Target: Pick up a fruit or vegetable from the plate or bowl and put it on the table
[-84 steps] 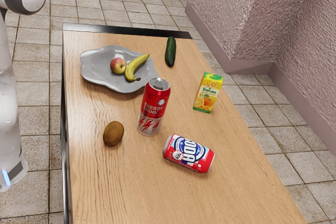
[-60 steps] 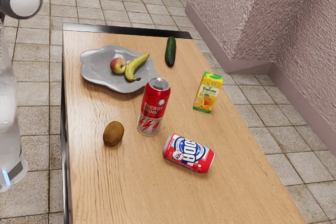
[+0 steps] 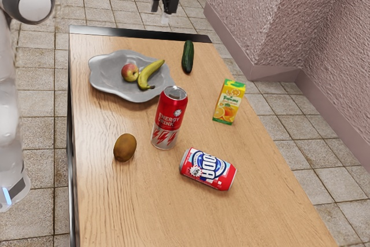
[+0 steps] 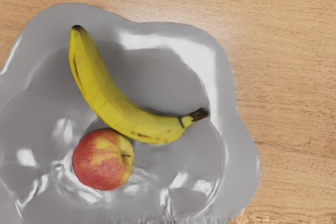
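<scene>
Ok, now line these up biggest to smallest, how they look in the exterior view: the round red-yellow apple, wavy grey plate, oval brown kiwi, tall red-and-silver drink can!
1. Wavy grey plate
2. Tall drink can
Unsure: brown kiwi and red-yellow apple. The kiwi looks bigger but is nearer the camera.

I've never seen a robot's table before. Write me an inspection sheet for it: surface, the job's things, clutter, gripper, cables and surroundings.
Surface: wood-topped table, dark strip along one end.
Job's things: apple and banana side by side on the wavy-edged grey plate.
Clutter: kiwi, cucumber, upright energy drink can, soda can on its side, upright juice carton.
Gripper: the black gripper is raised in the air; nothing visibly held.
Cables: nothing seen.
Surroundings: tiled floor, rough-textured wall.
</scene>
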